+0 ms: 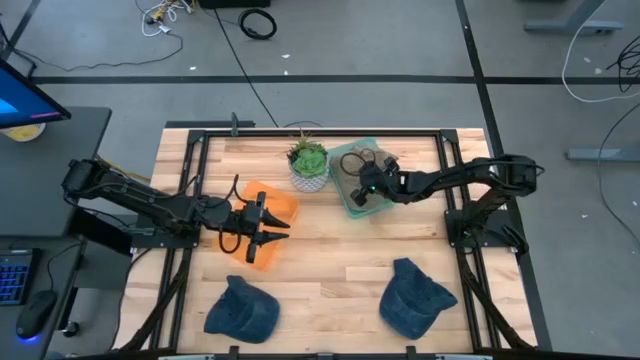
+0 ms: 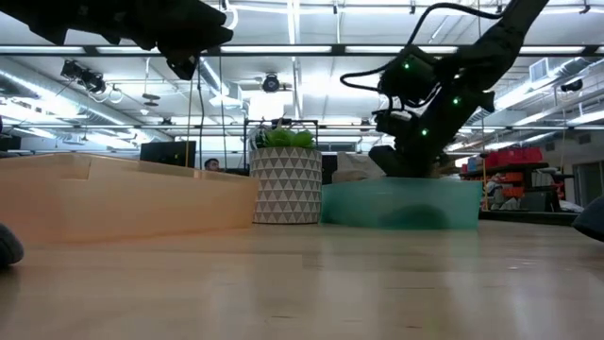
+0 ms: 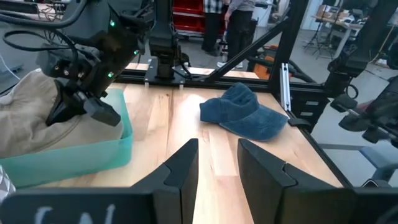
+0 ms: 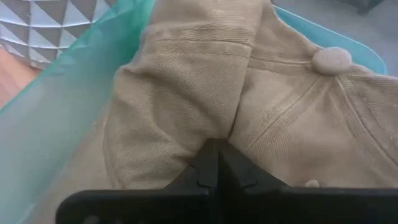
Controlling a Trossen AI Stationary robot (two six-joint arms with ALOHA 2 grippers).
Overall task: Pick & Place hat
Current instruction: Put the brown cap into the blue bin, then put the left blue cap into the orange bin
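A tan hat lies in the teal bin at the table's far right. My right gripper is down in the bin, shut on the hat's cloth; it also shows in the left wrist view. My left gripper is open and empty, above the orange bin at the left. Two blue hats lie flat on the table near its front edge, one at the left and one at the right. My right gripper pinches a fold of the tan hat's crown between its two shut fingers, beside a seam. The fingers slant down into the bin from the table's right side. The hat rests in the bin, creased toward the fingertips.
A potted plant in a white patterned pot stands between the orange and teal bins at the far side. The black frame rails run along the table's left and right sides. Bare wood lies in the middle of the table.
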